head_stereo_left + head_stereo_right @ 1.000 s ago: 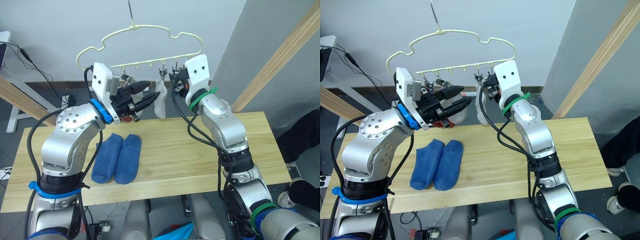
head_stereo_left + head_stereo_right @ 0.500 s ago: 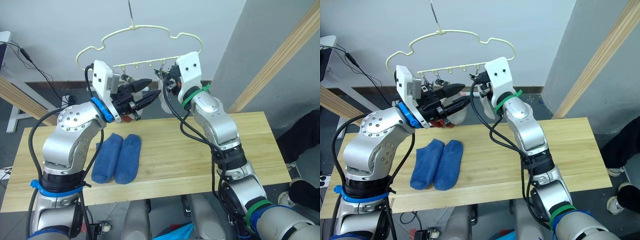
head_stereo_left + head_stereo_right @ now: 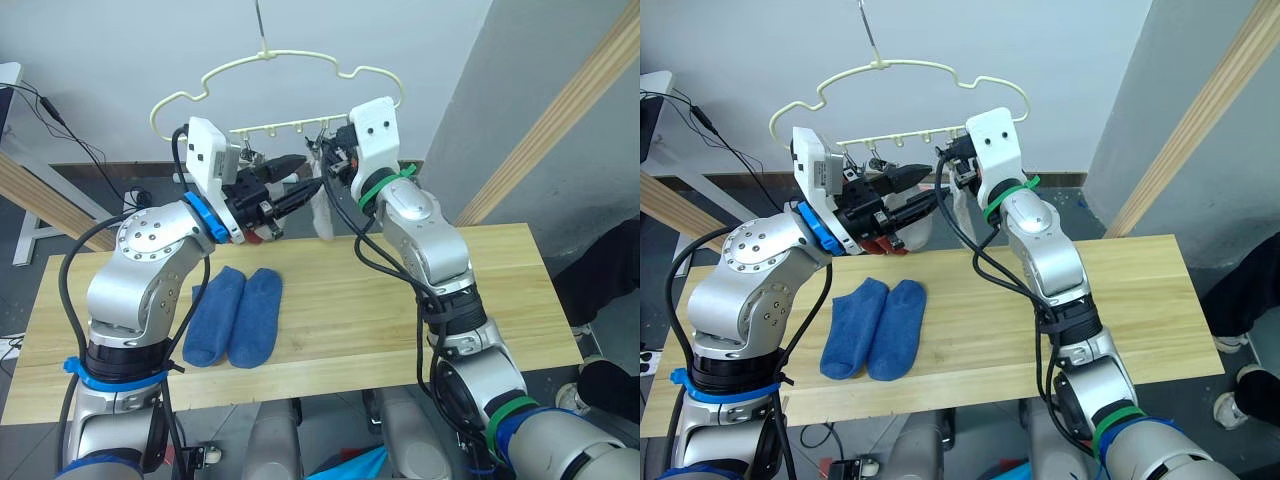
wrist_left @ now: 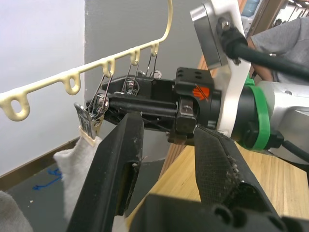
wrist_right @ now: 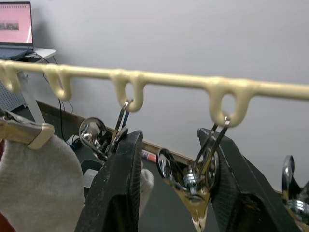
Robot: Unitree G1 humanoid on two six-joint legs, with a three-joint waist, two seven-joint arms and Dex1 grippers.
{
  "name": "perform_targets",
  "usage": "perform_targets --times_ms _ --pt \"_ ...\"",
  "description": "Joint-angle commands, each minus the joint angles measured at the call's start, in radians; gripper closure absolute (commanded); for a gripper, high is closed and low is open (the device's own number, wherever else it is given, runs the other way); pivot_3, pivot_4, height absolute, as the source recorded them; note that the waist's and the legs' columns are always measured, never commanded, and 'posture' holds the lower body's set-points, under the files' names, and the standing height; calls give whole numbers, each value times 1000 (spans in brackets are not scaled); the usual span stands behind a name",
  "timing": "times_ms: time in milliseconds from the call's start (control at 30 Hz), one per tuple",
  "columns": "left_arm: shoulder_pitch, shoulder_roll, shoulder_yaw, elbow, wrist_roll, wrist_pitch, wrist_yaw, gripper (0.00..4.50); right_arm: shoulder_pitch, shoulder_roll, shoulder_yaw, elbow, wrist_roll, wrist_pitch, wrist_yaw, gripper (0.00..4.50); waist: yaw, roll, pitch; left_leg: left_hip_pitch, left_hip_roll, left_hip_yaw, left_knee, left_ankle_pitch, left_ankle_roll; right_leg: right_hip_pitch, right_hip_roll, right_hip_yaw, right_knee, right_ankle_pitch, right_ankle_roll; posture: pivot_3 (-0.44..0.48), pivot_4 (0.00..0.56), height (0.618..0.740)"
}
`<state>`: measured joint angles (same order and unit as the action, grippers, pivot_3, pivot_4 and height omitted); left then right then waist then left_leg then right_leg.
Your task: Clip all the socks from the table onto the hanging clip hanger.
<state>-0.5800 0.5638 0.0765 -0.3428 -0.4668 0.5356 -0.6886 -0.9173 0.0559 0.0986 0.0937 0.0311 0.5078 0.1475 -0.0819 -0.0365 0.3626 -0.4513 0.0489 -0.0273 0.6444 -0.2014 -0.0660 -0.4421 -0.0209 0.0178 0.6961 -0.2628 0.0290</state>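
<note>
Both grippers work at the clip hanger (image 3: 275,90): the right gripper (image 5: 176,181) has its fingers spread around a metal clip (image 5: 195,176), the left gripper (image 3: 300,183) has its fingers parted beside a hanging light grey sock (image 3: 322,205), and two blue socks (image 3: 235,315) lie on the table (image 3: 400,320).

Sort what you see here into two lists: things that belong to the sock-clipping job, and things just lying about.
Part of the job:
- clip hanger
- blue socks on the table
- light grey sock hanging from a clip
- left gripper
- right gripper

Just lying about:
- laptop
- black cable
</note>
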Motion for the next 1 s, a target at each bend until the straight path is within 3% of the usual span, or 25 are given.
perform_targets --times_ms 33,100,367,533,800,1000 --pt "-10 -2 2 -19 -9 -12 -2 2510 -22 15 -17 -25 21 -6 -8 2616 0 0 0 0 0 0 0 0 0 0 0 0 0 0 0 -125 339 733" --pt "-9 -2 1 -17 -7 -14 -2 2510 -23 17 -23 -26 27 -2 -10 2616 0 0 0 0 0 0 0 0 0 0 0 0 0 0 0 -125 339 733" --pt "28 10 -9 -35 40 -22 25 2510 -21 22 -40 -27 50 12 -19 4427 -1 0 0 0 0 0 0 0 0 0 0 0 0 0 0 -128 339 733" --pt "129 32 -22 -92 120 -26 76 2510 -20 22 -41 -27 56 13 -17 4488 -1 0 0 0 0 0 0 0 0 0 0 0 0 0 0 -124 340 733" --pt "406 -8 -101 -95 286 8 243 192 -22 16 -40 -24 63 15 0 4500 0 0 0 1 0 0 0 0 0 0 -1 1 1 0 0 -115 351 733" --pt "498 -168 -93 13 320 20 385 192 -7 12 -22 -48 68 39 20 4500 2 0 0 1 0 0 0 0 0 0 -1 0 1 0 0 -122 354 733"
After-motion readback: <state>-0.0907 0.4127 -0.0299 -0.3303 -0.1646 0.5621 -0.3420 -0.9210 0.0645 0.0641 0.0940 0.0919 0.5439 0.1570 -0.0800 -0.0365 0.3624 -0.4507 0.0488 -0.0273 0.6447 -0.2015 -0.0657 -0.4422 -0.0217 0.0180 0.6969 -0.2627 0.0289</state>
